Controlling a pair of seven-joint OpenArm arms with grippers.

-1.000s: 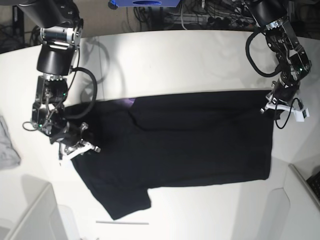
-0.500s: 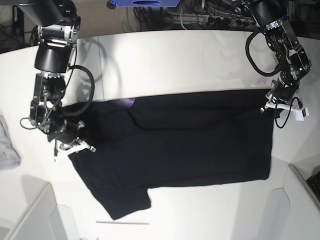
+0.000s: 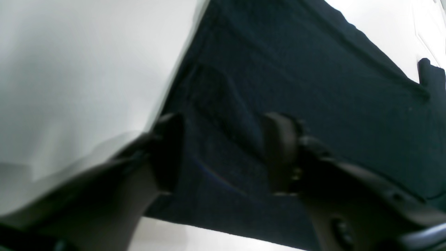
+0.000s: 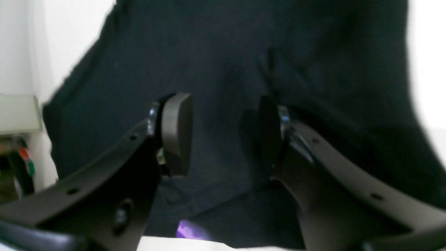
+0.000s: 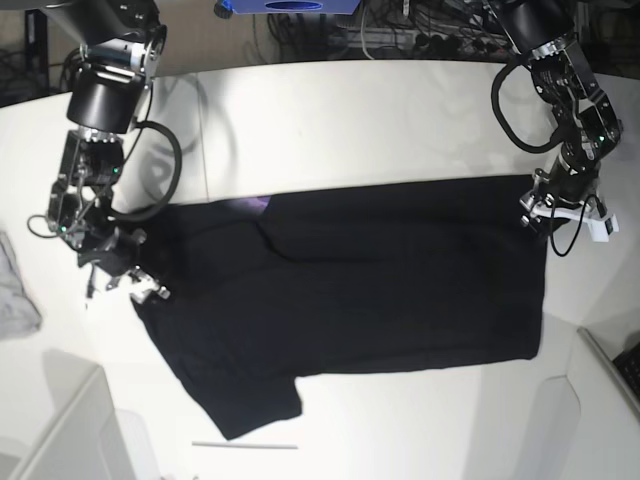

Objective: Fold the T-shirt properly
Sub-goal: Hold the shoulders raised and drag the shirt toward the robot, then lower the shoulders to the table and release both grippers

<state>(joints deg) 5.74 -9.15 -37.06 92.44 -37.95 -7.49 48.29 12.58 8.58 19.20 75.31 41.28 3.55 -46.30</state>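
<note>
The black T-shirt (image 5: 370,280) lies flat on the white table (image 5: 350,120), with one sleeve pointing toward the front left. A sliver of purple print (image 5: 258,205) shows at its back edge. My right gripper (image 5: 122,286) is at the shirt's left edge. In the right wrist view it (image 4: 223,136) is open, low over the black cloth (image 4: 223,52), and holds nothing. My left gripper (image 5: 545,215) is at the shirt's back right corner. In the left wrist view it (image 3: 223,153) is open and straddles the shirt's edge (image 3: 313,87).
A small light-grey cloth (image 5: 15,290) lies at the left table edge. White bins stand at the front left (image 5: 70,430) and front right (image 5: 600,400). A thin rod (image 5: 245,445) lies in front of the shirt. Cables and a blue object (image 5: 290,8) lie behind the table.
My right gripper has moved left and back along the shirt's left edge. My left gripper has opened but stayed in place. The shirt has not moved.
</note>
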